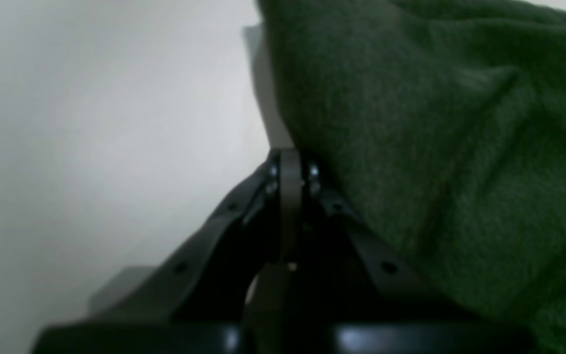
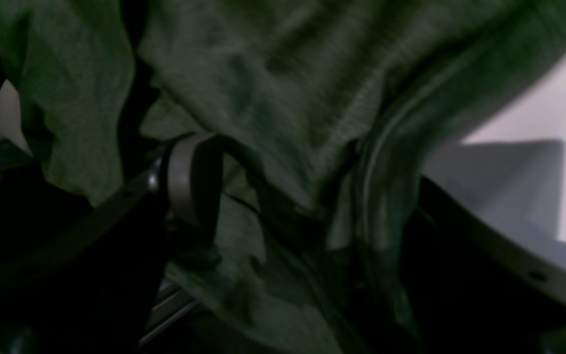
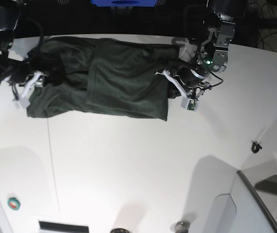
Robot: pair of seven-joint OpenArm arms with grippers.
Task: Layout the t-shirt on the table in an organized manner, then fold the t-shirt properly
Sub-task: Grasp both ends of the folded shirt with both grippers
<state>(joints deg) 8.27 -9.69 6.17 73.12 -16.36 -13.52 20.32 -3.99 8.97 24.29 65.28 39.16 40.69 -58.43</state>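
Note:
The dark green t-shirt [image 3: 109, 77] lies spread lengthwise along the far part of the white table [image 3: 138, 165], wrinkled, with a folded layer across its middle. My right gripper [image 3: 26, 90] is at the shirt's left end. In the right wrist view the right gripper [image 2: 302, 167] stands open, its fingers [image 2: 192, 177] apart with bunched t-shirt [image 2: 273, 98] between them. My left gripper [image 3: 179, 90] is at the shirt's right end. In the left wrist view the left gripper [image 1: 290, 162] is shut, with the t-shirt [image 1: 435, 147] lying against its right side. Whether cloth is pinched does not show.
A thin seam line [image 3: 52, 165] runs down the table on the left. A small green round knob [image 3: 14, 203] sits near the front left, and a small black clip [image 3: 256, 145] at the right. Dark cables and a blue object [image 3: 123, 2] lie beyond the far edge.

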